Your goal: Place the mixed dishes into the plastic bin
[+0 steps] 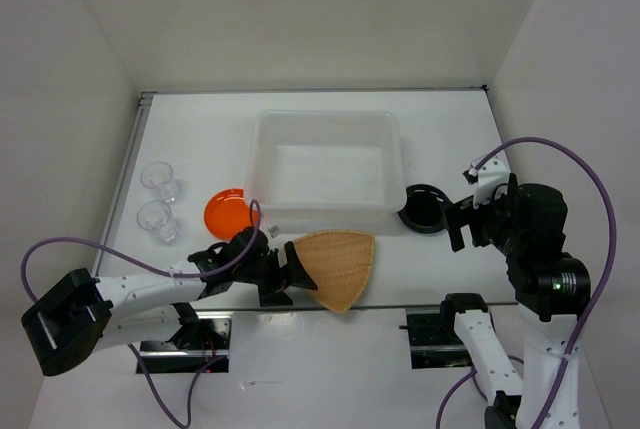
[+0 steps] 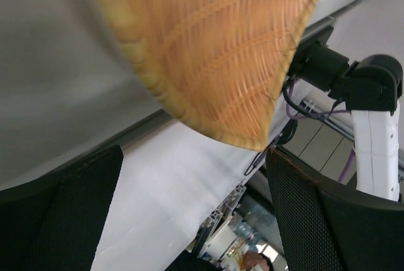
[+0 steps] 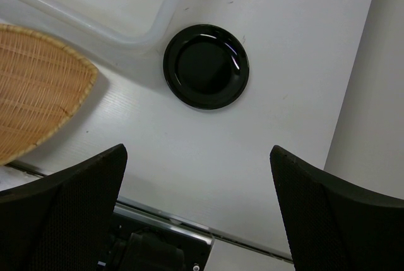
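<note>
While the left gripper point(image 1: 290, 271) is sitting low with its fingers point(image 2: 76, 201) spread wide and clamping nothing, the tan woven plate point(image 1: 337, 265) is lying just ahead of the fingertips, near the front wall of the plastic bin point(image 1: 325, 116); contact cannot be told. The right gripper point(image 3: 196, 157) is hovering over the table point(image 3: 303, 62) with jaws apart and empty, near the black dish point(image 3: 206, 66). The orange dish point(image 1: 226, 211) is resting beside the bin's near left corner. One clear cup point(image 1: 158, 178) and a second clear cup point(image 1: 157, 219) are standing well to the left. All dishes are lying outside the bin.
</note>
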